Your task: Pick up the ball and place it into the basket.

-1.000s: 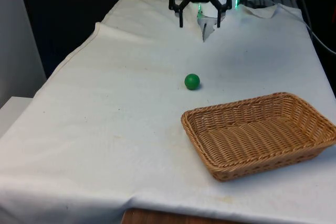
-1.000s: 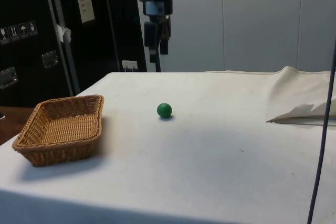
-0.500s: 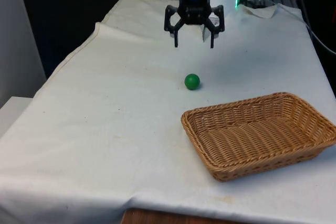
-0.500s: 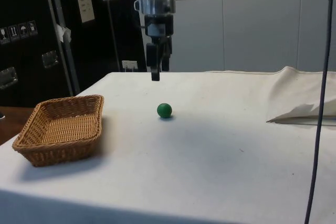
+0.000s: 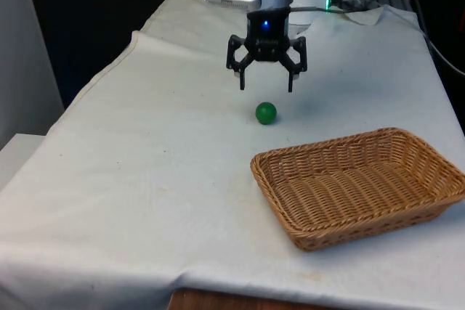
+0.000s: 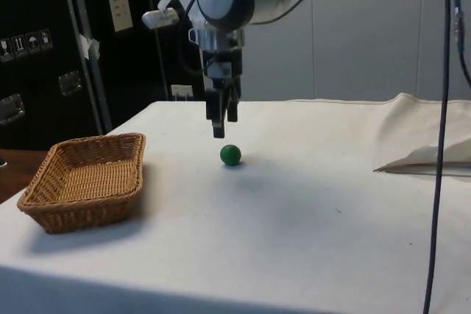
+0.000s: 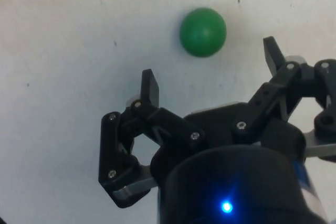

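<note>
The gripper (image 5: 266,86) hangs just beyond the ball (image 5: 266,112), fingers (image 7: 150,86) spread wide and empty (it looks light, smooth, apt to roll), so pinch it across its middle, the basket (image 5: 436,152) lying nearer, right.

Gripper (image 5: 266,87) hung fingers spread above white cloth (image 5: 145,165), just behind green ball (image 5: 266,112), not touching. Wicker basket (image 5: 290,226) sat empty toward the front view's right, nearer the camera.
</note>
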Controlling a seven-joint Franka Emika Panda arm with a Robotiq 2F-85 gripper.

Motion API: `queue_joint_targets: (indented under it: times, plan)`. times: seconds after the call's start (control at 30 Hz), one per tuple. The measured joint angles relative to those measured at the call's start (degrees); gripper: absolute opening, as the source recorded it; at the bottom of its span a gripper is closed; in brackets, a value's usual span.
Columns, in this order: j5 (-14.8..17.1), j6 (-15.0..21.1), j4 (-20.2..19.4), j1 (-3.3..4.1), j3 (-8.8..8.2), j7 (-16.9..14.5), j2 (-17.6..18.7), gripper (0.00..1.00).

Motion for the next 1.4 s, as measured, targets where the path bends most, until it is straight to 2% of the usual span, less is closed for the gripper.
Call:
queue_joint_targets:
  times: [0.5, 0.73, 0.8, 0.87, 0.9, 1.0, 1.03, 1.07, 1.4]
  plan:
    - [6.5, 3.6, 2.4, 0.00, 1.32, -4.3, 8.3, 1.00]
    - [6.9, 3.7, 2.8, 0.00, 1.38, -4.6, 8.8, 0.98]
    - [6.9, 3.7, 2.8, 0.00, 1.38, -4.6, 8.8, 0.83]
    - [6.9, 3.7, 2.8, 0.00, 1.38, -4.6, 8.8, 0.62]
    - [6.9, 3.7, 2.8, 0.00, 1.38, -4.6, 8.8, 0.43]
    - [6.9, 3.7, 2.8, 0.00, 1.38, -4.6, 8.8, 0.14]
    - [6.9, 3.7, 2.8, 0.00, 1.38, -4.6, 8.8, 0.14]
    - [6.9, 3.7, 2.8, 0.00, 1.38, -4.6, 8.8, 0.00]
    - [6.9, 3.7, 2.8, 0.06, 1.38, -4.6, 8.7, 0.00]
